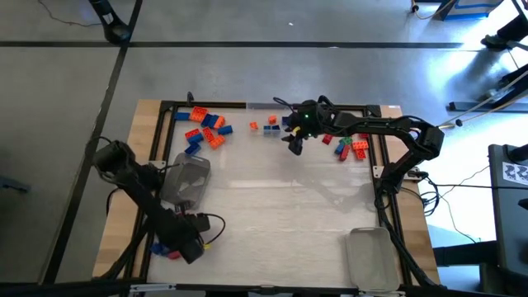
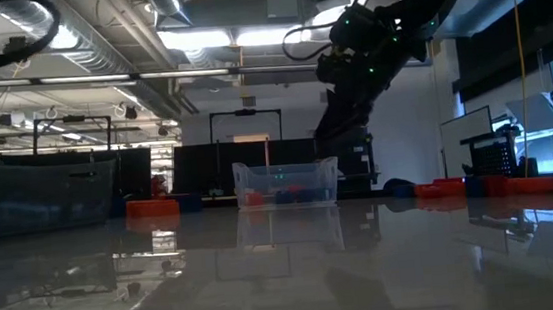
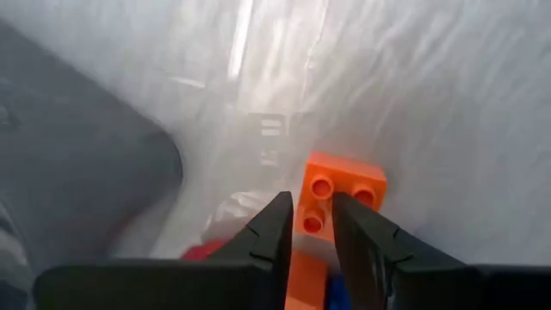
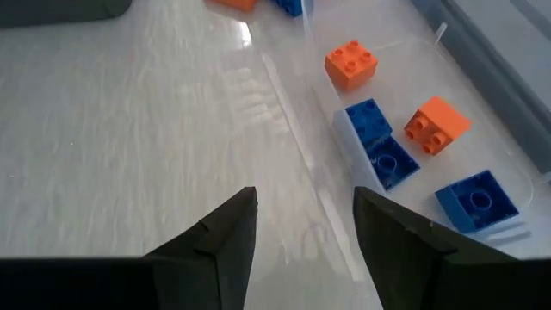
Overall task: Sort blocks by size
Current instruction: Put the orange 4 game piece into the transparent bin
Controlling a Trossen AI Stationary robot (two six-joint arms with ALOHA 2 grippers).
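Red, orange and blue bricks lie in a pile at the far left [image 1: 206, 128] and in another at the far right [image 1: 351, 147]. A small clear tray [image 1: 268, 125] between them holds orange and blue bricks [image 4: 351, 65]. My right gripper [image 1: 295, 142] hovers open and empty over the bare table just beside that tray [image 4: 344, 146]. My left gripper [image 1: 188, 246] is near the table's near left corner, shut on an orange brick [image 3: 340, 194]. Red and blue bricks [image 1: 165, 250] lie beside it. My left gripper pinches the orange brick between its two fingers [image 3: 275, 228], on its two opposite sides near the end closest to the wrist [image 3: 308, 226]. The studs face the camera. The brick's far end sticks out past the fingertips. Whether it rests on the table, I cannot tell.
A clear tray [image 1: 188, 177] stands upright left of centre, close to my left arm. Another clear tray [image 1: 369, 256] lies at the near right. The table's middle [image 1: 280, 214] is bare. A black frame runs along the table's edges.
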